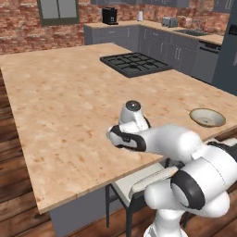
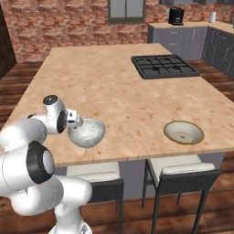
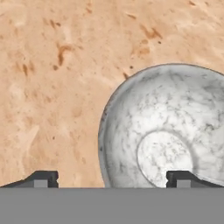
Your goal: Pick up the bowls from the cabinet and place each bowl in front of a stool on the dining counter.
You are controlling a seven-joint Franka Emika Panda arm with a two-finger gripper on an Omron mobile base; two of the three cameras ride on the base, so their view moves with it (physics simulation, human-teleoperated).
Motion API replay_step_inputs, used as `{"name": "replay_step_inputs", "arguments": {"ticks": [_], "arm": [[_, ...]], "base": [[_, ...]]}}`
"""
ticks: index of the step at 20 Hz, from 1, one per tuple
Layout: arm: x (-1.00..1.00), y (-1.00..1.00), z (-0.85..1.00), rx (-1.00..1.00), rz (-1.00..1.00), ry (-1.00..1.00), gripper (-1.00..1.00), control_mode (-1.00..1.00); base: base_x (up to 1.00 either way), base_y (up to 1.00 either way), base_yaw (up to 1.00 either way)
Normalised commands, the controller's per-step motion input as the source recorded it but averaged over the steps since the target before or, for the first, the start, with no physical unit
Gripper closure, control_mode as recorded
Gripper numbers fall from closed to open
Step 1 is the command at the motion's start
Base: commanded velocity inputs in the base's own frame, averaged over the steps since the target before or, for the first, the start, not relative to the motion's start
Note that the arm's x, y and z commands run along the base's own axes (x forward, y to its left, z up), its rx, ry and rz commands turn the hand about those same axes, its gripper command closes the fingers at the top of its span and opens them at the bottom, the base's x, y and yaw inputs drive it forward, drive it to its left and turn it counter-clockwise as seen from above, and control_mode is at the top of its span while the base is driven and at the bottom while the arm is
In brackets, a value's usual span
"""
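Hand view shows the pincer with tips apart, straddling the near rim of the marbled bowl, gripping nothing. That bowl rests on the bench above the left stool; the cream bowl sits far right.

The white arm rises from its base, bends at a big dark joint and reaches forward and low. Its wrist turns so the hand points down. The claw is wide open, with its two small dark tips far apart. One tip is on one side and the other tip is on the other side. Nothing is held between them.
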Motion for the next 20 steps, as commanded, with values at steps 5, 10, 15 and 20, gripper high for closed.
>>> {"name": "replay_step_inputs", "arguments": {"ticks": [5,10,15,20], "arm": [[-0.95,-0.28,1.00,-0.09,-0.07,0.06,-1.00,-1.00],[-0.89,-0.79,0.99,0.00,-0.21,0.28,-1.00,-1.00],[-0.69,-0.96,0.75,0.00,-0.24,0.38,-1.00,-1.00],[-0.58,-0.69,0.45,0.01,-0.13,0.18,-1.00,-1.00]], "base": [[0.00,0.00,0.00],[0.00,0.00,0.00],[0.00,0.00,0.00],[0.00,0.00,0.00]]}}
